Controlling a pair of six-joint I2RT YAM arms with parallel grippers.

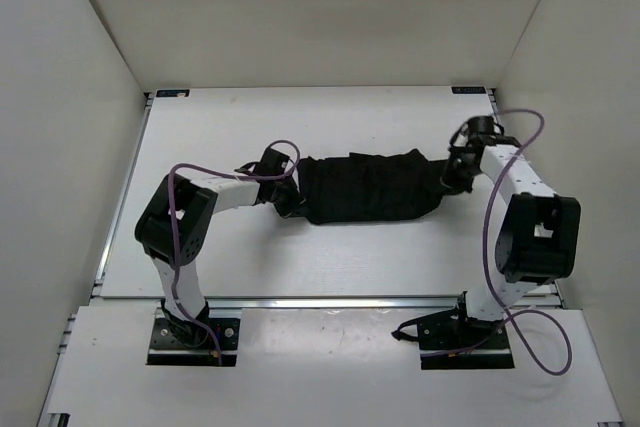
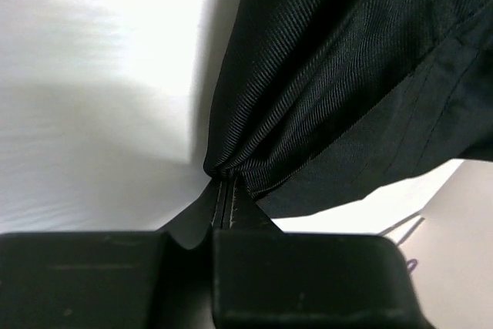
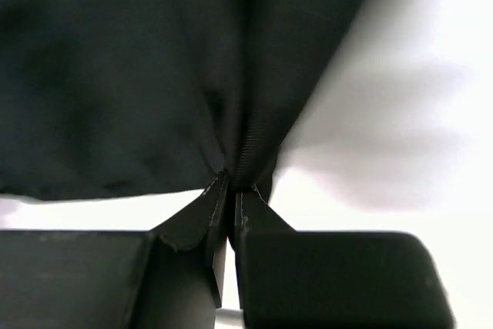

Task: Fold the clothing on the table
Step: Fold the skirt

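Looping beside the clothing (image 1: 365, 187) on the table (image 1: 300, 257), two purple cables (image 1: 487, 237).

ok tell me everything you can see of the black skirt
The skirt is black, soft matte cloth with a fine ribbed weave and pleat lines. It lies bunched into a wide band across the middle of the white table, long side running left to right, wrinkled rather than flat. The left gripper is shut on its left end, where the cloth gathers into folds, and the right gripper is shut on its right end.
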